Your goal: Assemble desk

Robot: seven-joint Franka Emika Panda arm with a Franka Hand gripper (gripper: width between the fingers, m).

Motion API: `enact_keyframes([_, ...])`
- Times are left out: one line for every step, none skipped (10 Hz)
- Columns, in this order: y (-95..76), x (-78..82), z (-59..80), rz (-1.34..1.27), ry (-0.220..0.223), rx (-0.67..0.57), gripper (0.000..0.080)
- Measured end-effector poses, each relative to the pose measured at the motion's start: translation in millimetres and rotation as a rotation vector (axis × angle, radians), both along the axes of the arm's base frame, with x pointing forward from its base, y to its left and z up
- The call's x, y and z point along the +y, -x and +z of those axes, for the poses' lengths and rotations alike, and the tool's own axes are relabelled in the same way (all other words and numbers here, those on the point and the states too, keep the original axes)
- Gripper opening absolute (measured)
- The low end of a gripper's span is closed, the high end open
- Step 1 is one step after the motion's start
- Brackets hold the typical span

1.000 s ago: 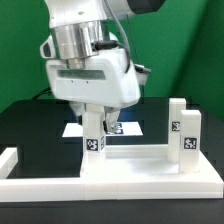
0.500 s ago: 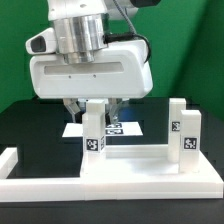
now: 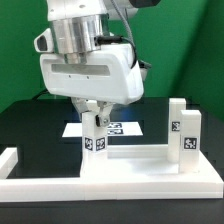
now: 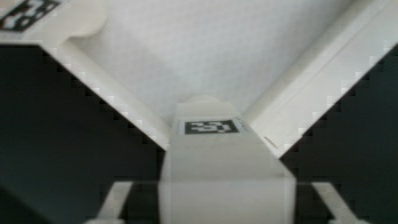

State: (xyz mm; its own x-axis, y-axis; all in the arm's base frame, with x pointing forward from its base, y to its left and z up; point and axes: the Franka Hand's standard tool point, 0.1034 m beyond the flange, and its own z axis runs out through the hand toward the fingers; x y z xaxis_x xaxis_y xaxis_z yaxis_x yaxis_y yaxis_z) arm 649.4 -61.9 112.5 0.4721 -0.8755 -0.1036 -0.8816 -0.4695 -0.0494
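In the exterior view, a low white border bar (image 3: 25, 172) lies on the black table (image 3: 30, 125) at the view's left and along the front. Just right of it the desk top panel (image 3: 140, 165) lies flat, and three square legs already stand upright on it: one leg (image 3: 93, 135) near the middle of the view, the other two (image 3: 185, 130) at the view's right, one behind the other, each with a square tag. So I judge that the assembly is more than half done; any further legs are not visible here, so where they are I cannot tell.

The gripper (image 3: 95, 108) hangs directly over the middle leg, its jaws on both sides of the leg's top. They look partly closed, and they already press the leg. Behind lies the marker board (image 3: 110, 128).

No container is visible; the rimmed panel is the closest thing to one, and it carries only the three legs.
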Motion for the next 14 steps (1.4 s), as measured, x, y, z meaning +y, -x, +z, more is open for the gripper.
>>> enact_keyframes([-1.2, 1.0, 0.2, -0.181, -0.007, 0.017, 0.0292])
enact_keyframes([-2.7, 2.0, 1.1, -0.351, -0.024, 0.032, 0.0292])
enact_keyframes([-3.9, 1.4, 2.2, -0.493, -0.042, 0.039, 0.0291])
enact_keyframes([-3.6, 0.6, 2.5, -0.609, -0.045, 0.031, 0.0291])
enact_keyframes([-3.3, 0.6, 4.3, -0.704, -0.050, 0.030, 0.0292])
enact_keyframes([-1.2, -1.1, 4.8, -0.766, -0.056, 0.040, 0.0292])
enact_keyframes([0.9, -3.1, 2.8, -0.796, -0.053, 0.048, 0.0294])
enact_keyframes([1.6, -4.1, 1.5, -0.837, -0.050, 0.055, 0.0295])
enact_keyframes([2.3, -4.6, 1.2, -0.857, -0.043, 0.058, 0.0295])
enact_keyframes([2.6, -4.7, 0.7, -0.863, -0.042, 0.059, 0.0295])
enact_keyframes([2.6, -4.6, 0.1, -0.859, -0.042, 0.059, 0.0404])
enact_keyframes([2.6, -4.5, -0.1, -0.859, -0.042, 0.059, 0.0542])
enact_keyframes([2.5, -4.0, 0.0, -0.858, -0.042, 0.059, 0.0616])
enact_keyframes([0.8, 1.0, 5.5, -0.849, -0.046, 0.054, 0.0616])
